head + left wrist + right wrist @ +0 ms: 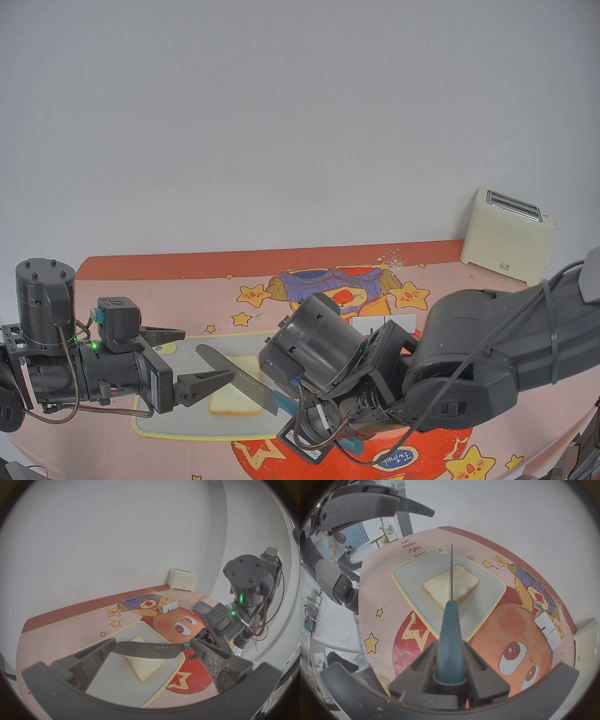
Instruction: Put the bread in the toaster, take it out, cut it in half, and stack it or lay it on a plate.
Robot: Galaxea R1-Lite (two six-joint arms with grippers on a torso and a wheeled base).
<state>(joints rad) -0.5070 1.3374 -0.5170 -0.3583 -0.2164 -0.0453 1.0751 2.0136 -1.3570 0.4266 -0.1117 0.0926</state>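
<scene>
- The right gripper's [450, 645] fingers [425, 664] are seen pressed tight on the teal handle of the knife [147, 649], with the blade held edge-down along the middle of the bread [465, 581], evidently lined up so the slice can be halved
- Whether the edge has met the crust cannot be told
- The left gripper's [152, 644] fingers [93, 655] are spread wide and empty, one to each side of the blade over the slice, still well above the bread and starting to close
- The bread is laid flat on the cutting board [487, 595], near the board's middle, whole and uncut
- One slice, one knife and one board are counted on the desk [187, 287]
- One toaster [507, 234] is set well apart at the far corner, and one white knife block [382, 324] stands beyond the board
</scene>
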